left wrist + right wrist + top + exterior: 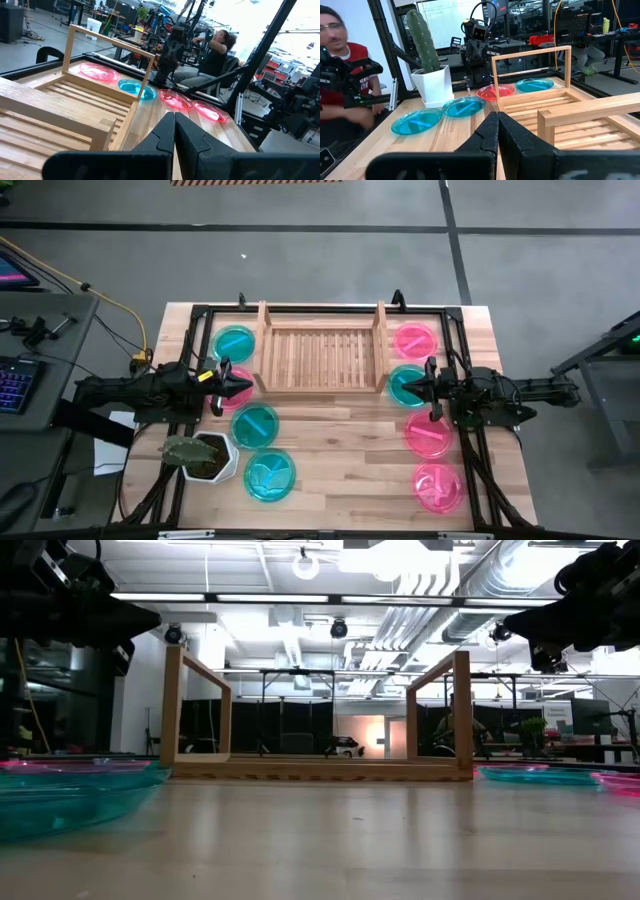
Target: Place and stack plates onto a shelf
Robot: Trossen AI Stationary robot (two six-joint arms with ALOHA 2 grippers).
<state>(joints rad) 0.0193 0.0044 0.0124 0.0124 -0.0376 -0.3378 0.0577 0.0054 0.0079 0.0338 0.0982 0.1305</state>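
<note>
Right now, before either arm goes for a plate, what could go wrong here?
1. The cactus pot stands close beside two teal plates; the left tool, shut above the pink plate, might knock it when reaching there.
2. The shelf has raised side rails; a plate carried in low could catch on one.
3. The right tool is shut above a teal plate; descending without opening would only push it.

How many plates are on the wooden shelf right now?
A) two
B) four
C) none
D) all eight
C: the shelf shows only bare slats from above, and the plates lie on the table beside it, teal ones like this one mostly to its left and pink ones like this one mostly to its right.
</note>
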